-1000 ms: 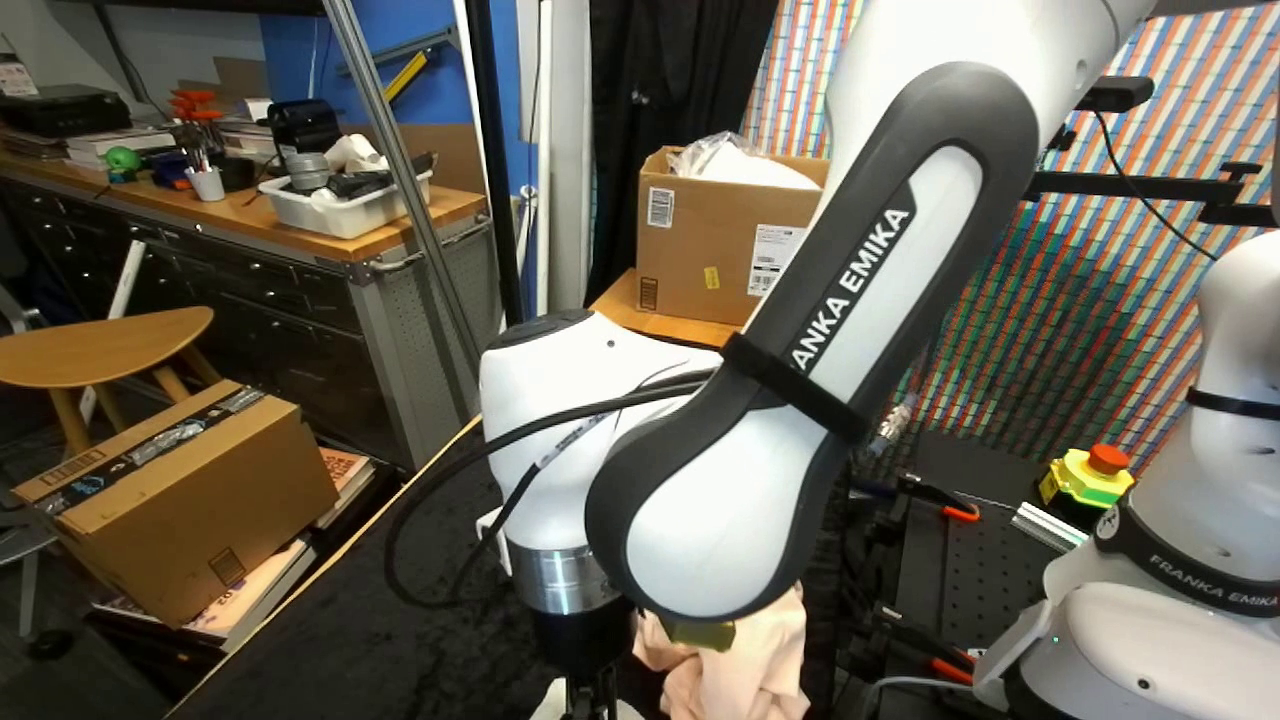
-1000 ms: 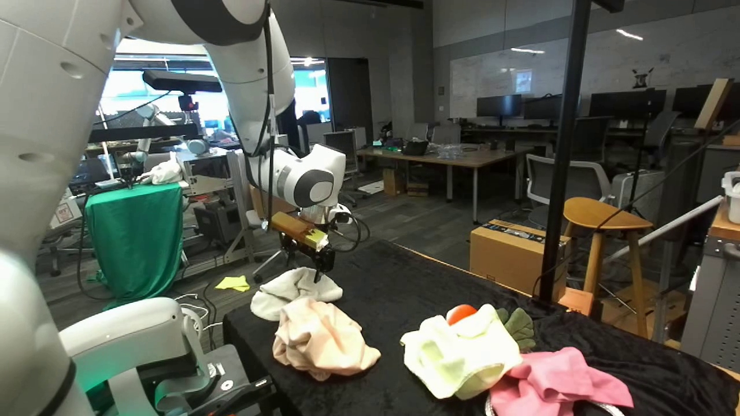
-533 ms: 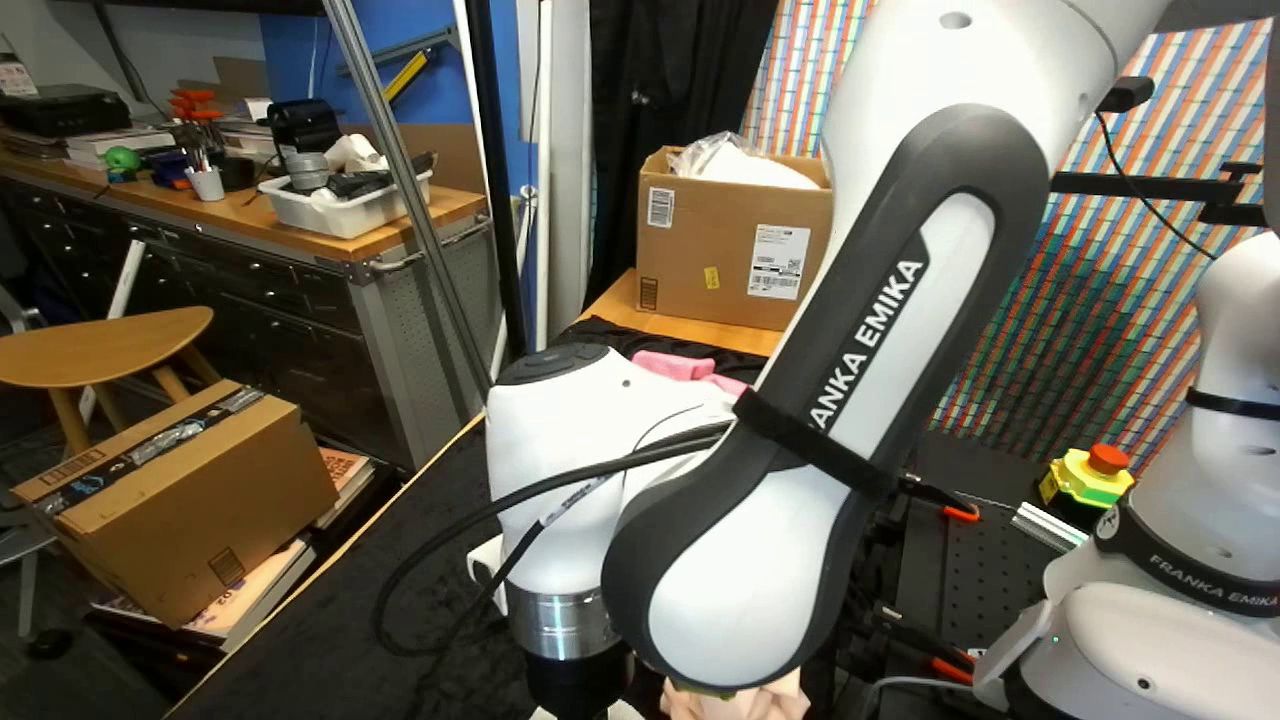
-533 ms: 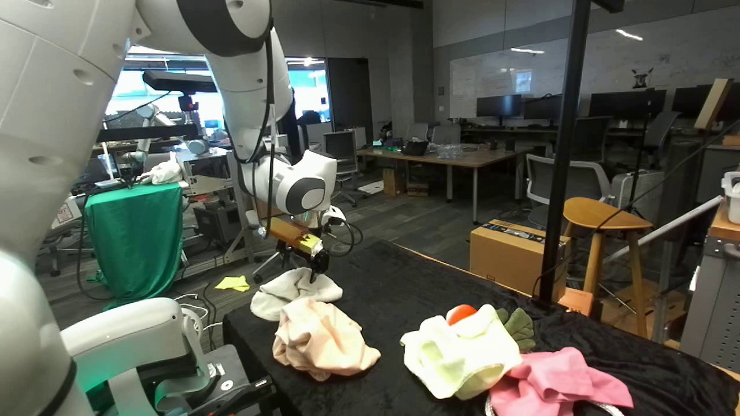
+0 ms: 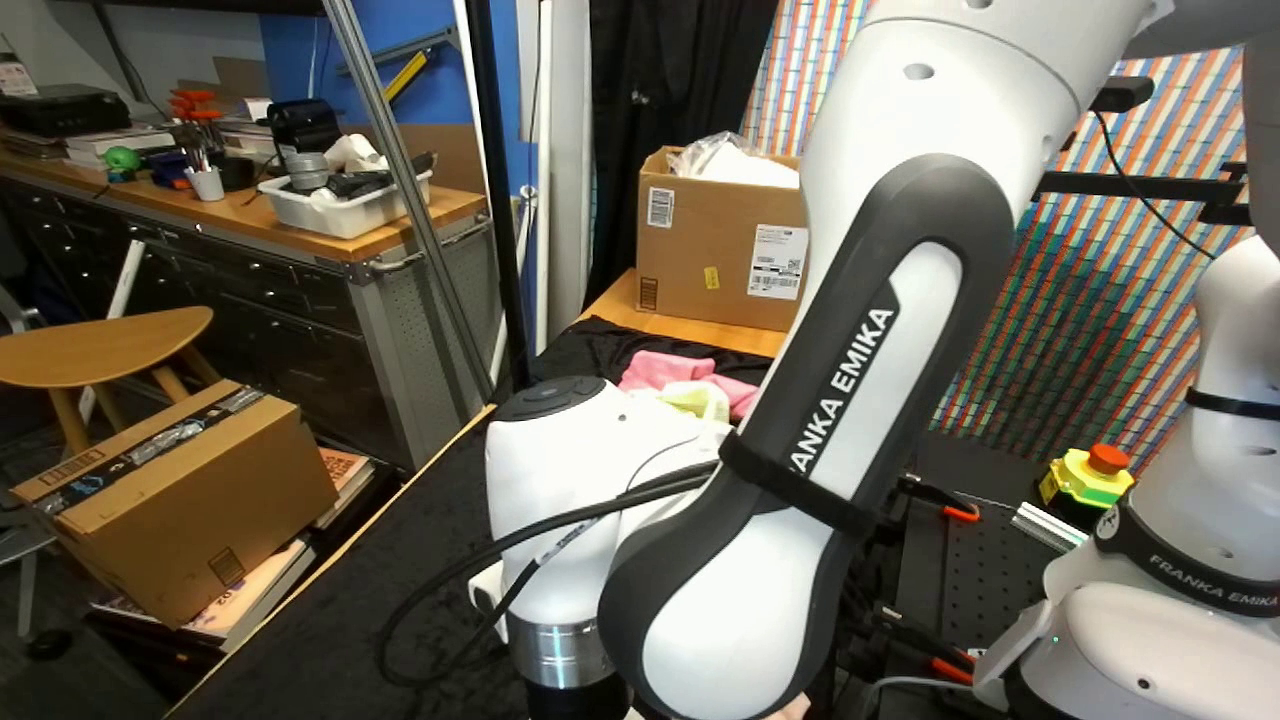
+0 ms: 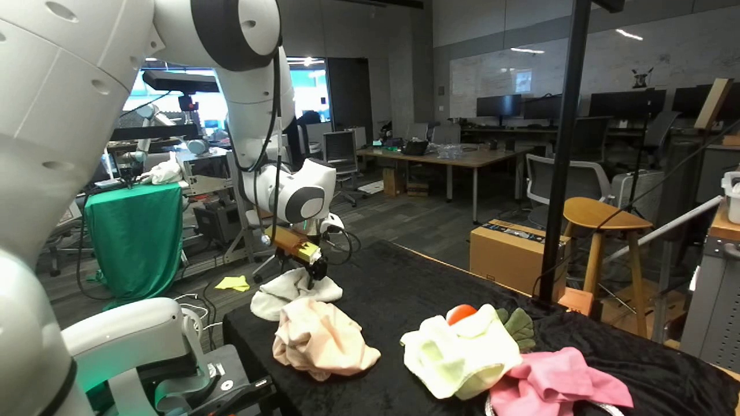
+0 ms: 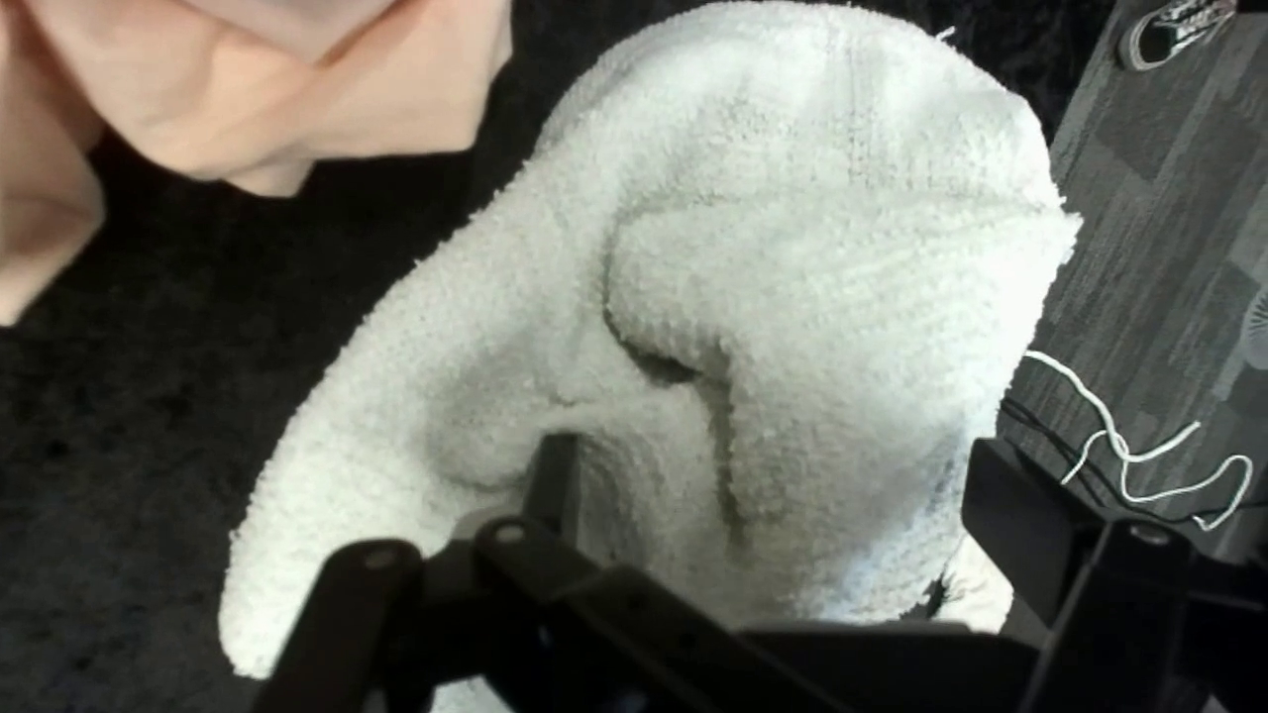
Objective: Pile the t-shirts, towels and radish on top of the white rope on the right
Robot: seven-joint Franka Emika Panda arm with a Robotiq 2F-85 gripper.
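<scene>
A white fluffy towel [image 6: 280, 297] lies at the table's edge and fills the wrist view [image 7: 842, 277]. My gripper [image 7: 778, 475] is open over it, one finger down against the towel, the other past its edge; in an exterior view the gripper [image 6: 314, 282] is at the towel. A peach cloth [image 6: 324, 341] lies beside the towel. A light yellow-green cloth [image 6: 457, 352] lies partly over a red radish [image 6: 461, 314] with green leaves [image 6: 519, 330]. A pink cloth [image 6: 563, 384] lies on a white rope [image 6: 607, 409], mostly hidden. The pink cloth also shows in an exterior view [image 5: 665, 370].
The table [image 6: 399, 289] is covered in black cloth. A black post [image 6: 559, 162] stands at its edge. White cords [image 7: 1119, 446] lie on the floor beyond the table edge. A cardboard box [image 5: 725, 240] stands beyond the pink cloth.
My gripper has moved down onto the white towel and slightly sideways. The cloths and radish have not moved.
</scene>
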